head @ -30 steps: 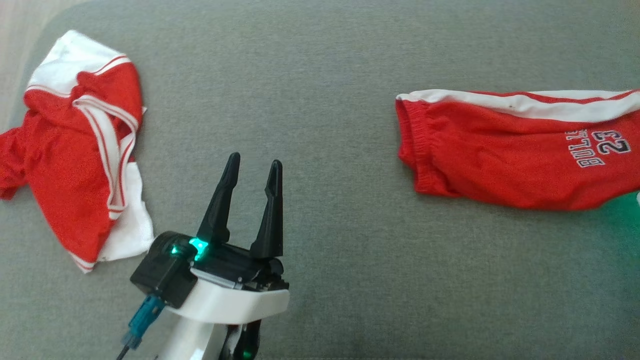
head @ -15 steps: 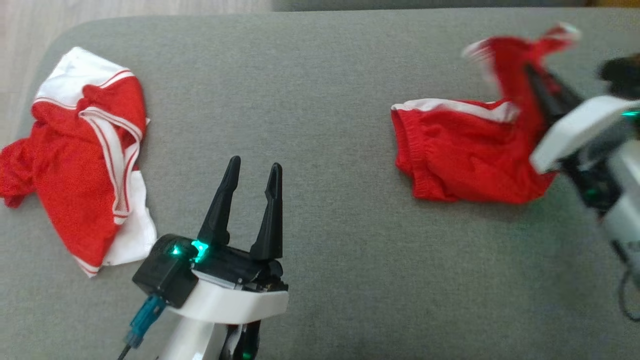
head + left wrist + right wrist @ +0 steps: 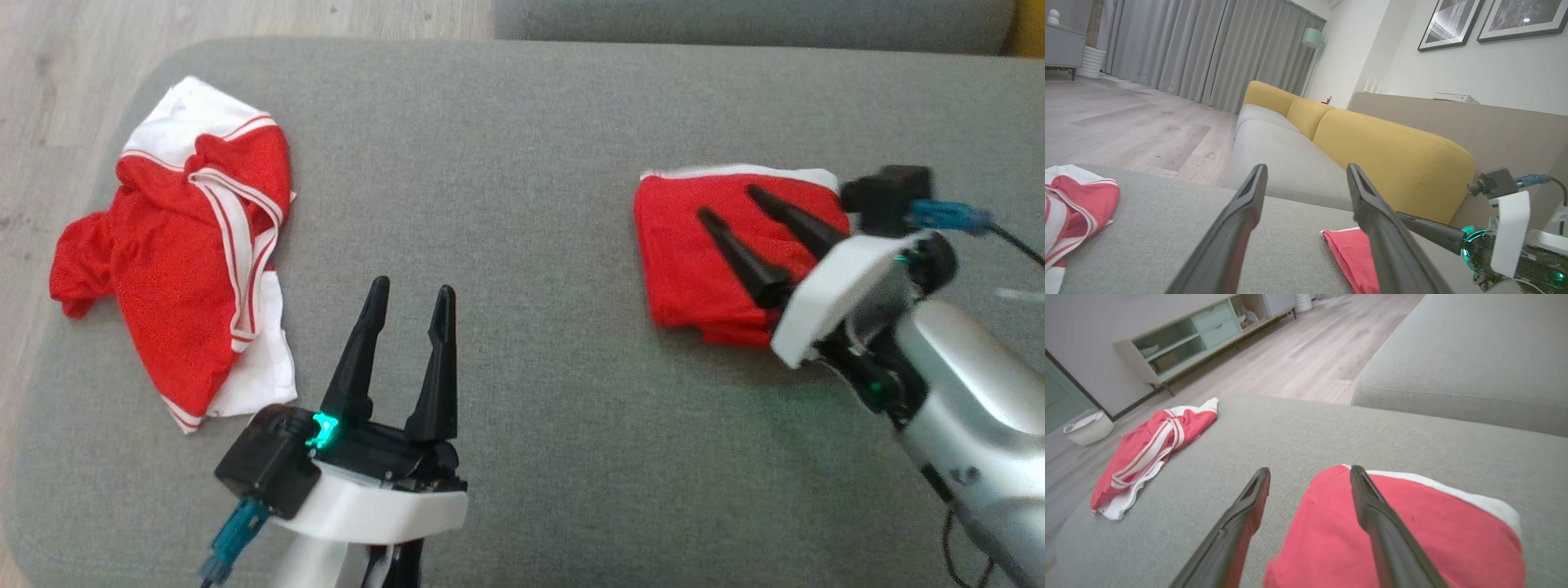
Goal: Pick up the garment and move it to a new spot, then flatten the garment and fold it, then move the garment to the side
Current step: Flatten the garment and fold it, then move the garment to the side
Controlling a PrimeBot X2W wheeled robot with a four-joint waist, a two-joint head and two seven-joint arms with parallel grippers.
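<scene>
2 red garments lie on the grey cushion (image 3: pixel 522 147) in front of me. The folded shorts (image 3: pixel 671 265), a compact red block with a white stripe along the far edge, sit toward the right side. My right gripper (image 3: pixel 727 202) is over them, its fingers spread wide with nothing between them. In the right wrist view 1 finger lies over the red cloth and the other over bare cushion just past the shorts' edge. I cannot tell whether the fingertips touch the fabric. The crumpled red and white top (image 3: pixel 188 269) lies well apart, near the cushion's left end. My left gripper (image 3: pixel 412 286) hangs over bare cushion between the 2 garments, nearer the top, fingers parted and empty. In the left wrist view a yellow sofa (image 3: pixel 1392 155) stands beyond the cushion.
</scene>
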